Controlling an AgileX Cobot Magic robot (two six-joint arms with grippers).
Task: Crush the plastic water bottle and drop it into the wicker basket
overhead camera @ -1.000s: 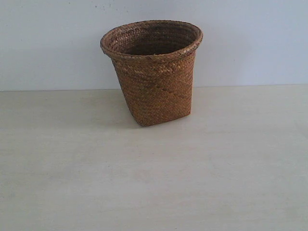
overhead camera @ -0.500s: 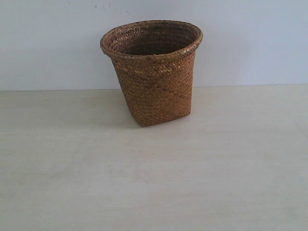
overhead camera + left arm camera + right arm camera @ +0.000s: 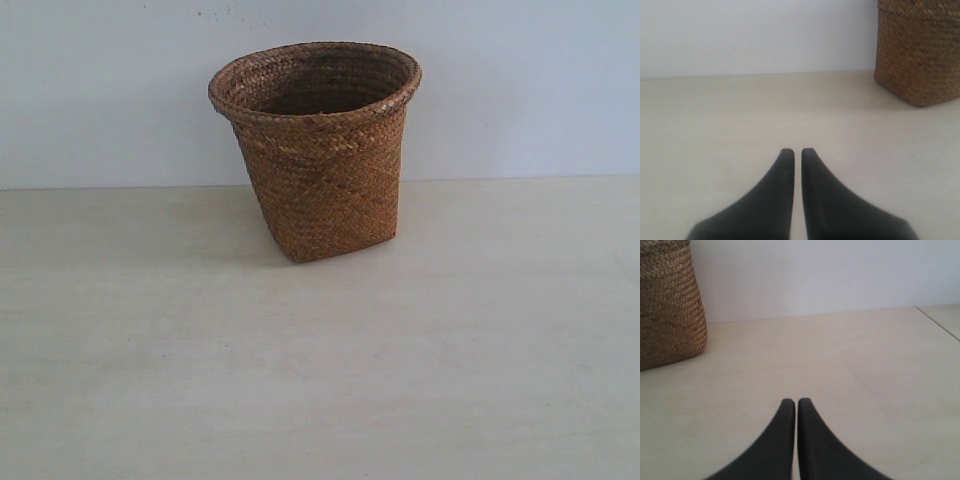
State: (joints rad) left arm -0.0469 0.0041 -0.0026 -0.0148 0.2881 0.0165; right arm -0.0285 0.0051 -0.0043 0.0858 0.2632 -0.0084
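A plain lab-like setup: pale tabletop (image 3: 320,380) against blank white wall (image 3: 100,90).

Flat diffuse light, washed-out and slightly grainy, with a faint soft shadow on the table (image 3: 150,350) beside the wicker basket (image 3: 322,170).

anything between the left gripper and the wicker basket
Only bare tabletop; the left wrist view shows nothing lying between the left gripper and the wicker basket.
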